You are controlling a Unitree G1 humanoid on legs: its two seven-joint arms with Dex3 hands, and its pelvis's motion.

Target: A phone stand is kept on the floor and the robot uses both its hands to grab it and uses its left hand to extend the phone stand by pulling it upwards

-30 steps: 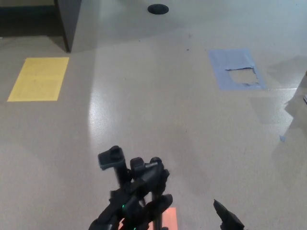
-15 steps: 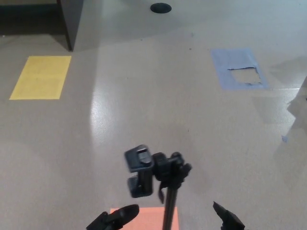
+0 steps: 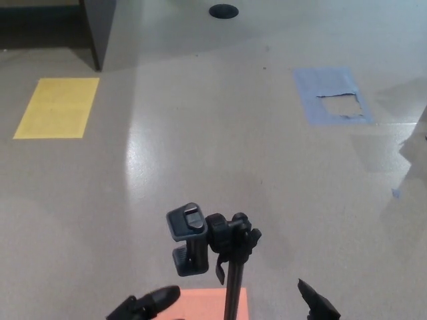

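Two hands — left [image 3: 145,305], right [image 3: 317,307] — flanking, not touching, phone stand [image 3: 227,257]; finger spread unclear.

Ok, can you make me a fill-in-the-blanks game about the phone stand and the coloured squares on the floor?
1. The phone stand is coloured ____.
2. Under the stand's pole, the floor patch is ____.
3. The yellow patch lies on the robot's ____ side.
4. The patch with a torn hole is coloured ____.

Missing words: black; orange; left; blue.

Black left hand [image 3: 145,305], thick rounded fingers, black right hand [image 3: 317,307]
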